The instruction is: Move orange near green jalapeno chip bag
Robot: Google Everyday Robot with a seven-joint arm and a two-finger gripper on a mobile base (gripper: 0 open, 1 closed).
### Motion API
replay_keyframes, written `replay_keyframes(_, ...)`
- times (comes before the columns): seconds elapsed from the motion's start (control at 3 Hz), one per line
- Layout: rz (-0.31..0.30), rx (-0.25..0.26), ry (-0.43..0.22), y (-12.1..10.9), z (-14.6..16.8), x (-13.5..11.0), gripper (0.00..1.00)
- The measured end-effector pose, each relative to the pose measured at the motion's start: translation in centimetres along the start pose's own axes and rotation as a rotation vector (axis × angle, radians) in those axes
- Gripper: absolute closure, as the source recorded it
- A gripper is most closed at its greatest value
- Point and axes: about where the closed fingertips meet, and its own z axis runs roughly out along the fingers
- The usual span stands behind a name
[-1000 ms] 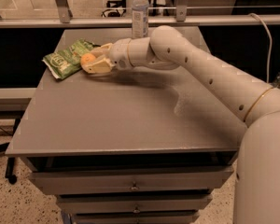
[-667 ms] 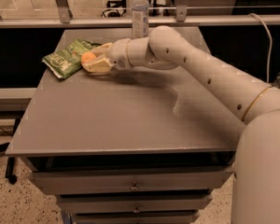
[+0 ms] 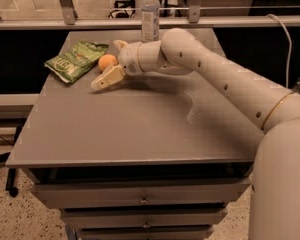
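Observation:
The orange [image 3: 107, 62] rests on the grey tabletop [image 3: 130, 119] at the back left, right beside the green jalapeno chip bag [image 3: 76, 60], which lies flat to its left. My gripper [image 3: 111, 63] is open just right of the orange. One finger [image 3: 106, 78] reaches out in front of the orange and the other finger [image 3: 121, 44] shows behind it. The orange sits free between them, no longer held.
A clear plastic bottle [image 3: 150, 15] stands upright at the table's back edge, just behind my wrist. My white arm [image 3: 225, 81] stretches across the right half of the table. Drawers [image 3: 140, 199] sit below the front edge.
The gripper has opened and drawn back a little to the right. The orange, earlier enclosed in the fingers, now sits on the table next to the chip bag.

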Motion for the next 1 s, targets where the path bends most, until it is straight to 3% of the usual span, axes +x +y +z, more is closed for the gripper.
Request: replay_keyframes(1.0, -0.011, -0.003, -0.04, 1.1, -2.4, -2.3, 0.0)
